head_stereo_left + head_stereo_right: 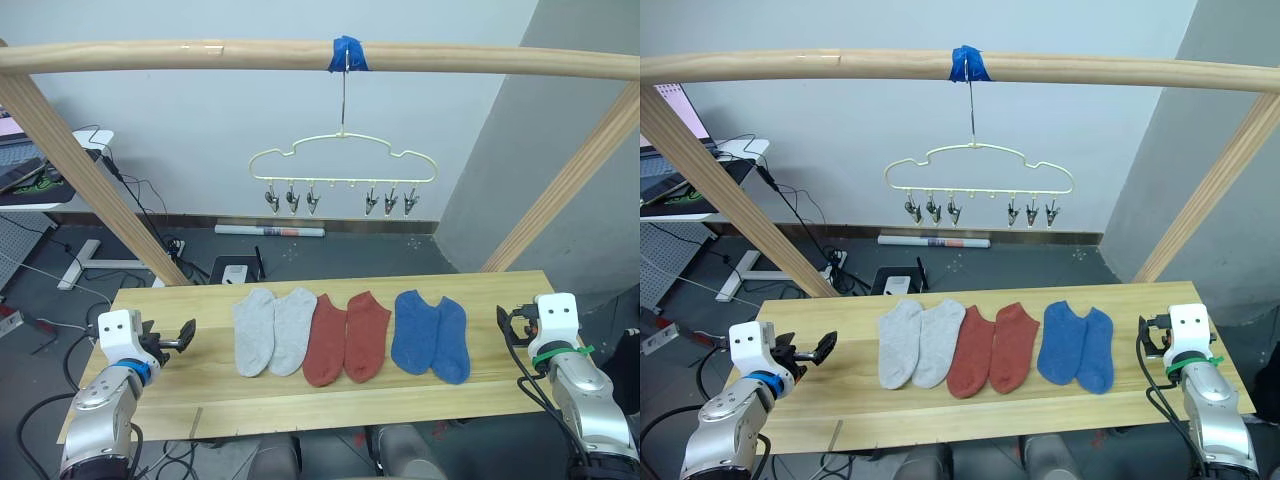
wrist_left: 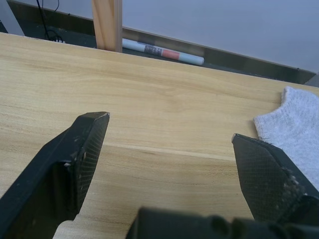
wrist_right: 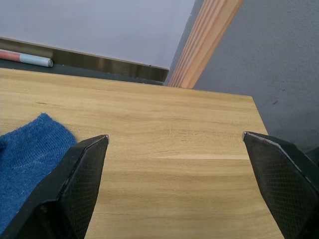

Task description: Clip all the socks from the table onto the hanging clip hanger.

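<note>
Nothing is clipped yet, as far as I can see: all six socks lie flat on the table point(image 1: 150, 400) and every clip on the pale yellow clip hanger point(image 1: 342, 167) hangs bare from the pole overhead, so the whole job looks to be ahead. Starting at the robot's left, the left gripper point(image 1: 172, 343) sits low over the table's left end with its fingers spread wide and nothing between them; the grey pair point(image 1: 272, 330) is the nearest to it, near but apart, and in the left wrist view a grey cuff edge point(image 2: 294, 130) lies just beyond one fingertip point(image 2: 259, 154). Next along come the rust red pair point(image 1: 347, 337) in the middle, then the royal blue pair point(image 1: 431, 335). At the far right, the right gripper point(image 3: 175, 144) also stands wide and empty over bare wood, the blue sock's cuff end close beside its inner finger. The hanger hangs well above and behind the row, roughly over the grey and red socks.
</note>
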